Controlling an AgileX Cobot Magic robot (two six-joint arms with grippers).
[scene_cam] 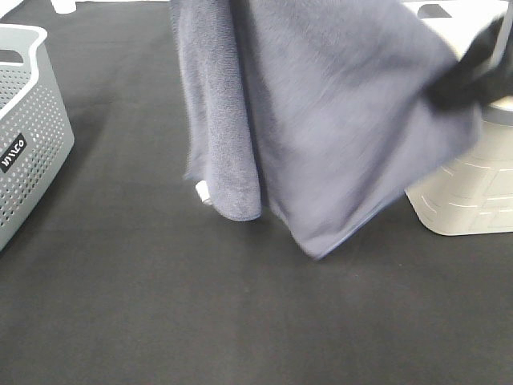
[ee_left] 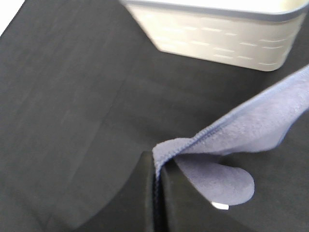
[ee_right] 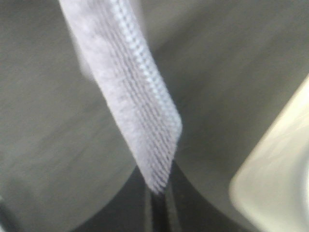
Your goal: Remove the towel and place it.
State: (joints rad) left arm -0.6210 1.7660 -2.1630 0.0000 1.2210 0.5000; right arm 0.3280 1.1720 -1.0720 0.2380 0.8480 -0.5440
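Observation:
The grey-lavender towel (scene_cam: 321, 120) hangs spread in the air above the black table covering (scene_cam: 240, 321), its lower corner just over the cloth. Its small white tag (scene_cam: 203, 191) shows at the folded left edge. My left gripper (ee_left: 157, 169) is shut on the towel's stitched hem (ee_left: 227, 125); it is out of the exterior view. My right gripper (ee_right: 157, 193) is shut on another towel edge (ee_right: 130, 96). In the exterior view it shows as a dark shape (scene_cam: 469, 76) at the towel's upper right corner.
A grey perforated basket (scene_cam: 24, 120) stands at the left edge. A cream-white basket (scene_cam: 473, 192) stands at the right, partly behind the towel. It also shows in the left wrist view (ee_left: 217, 34) and the right wrist view (ee_right: 275, 179).

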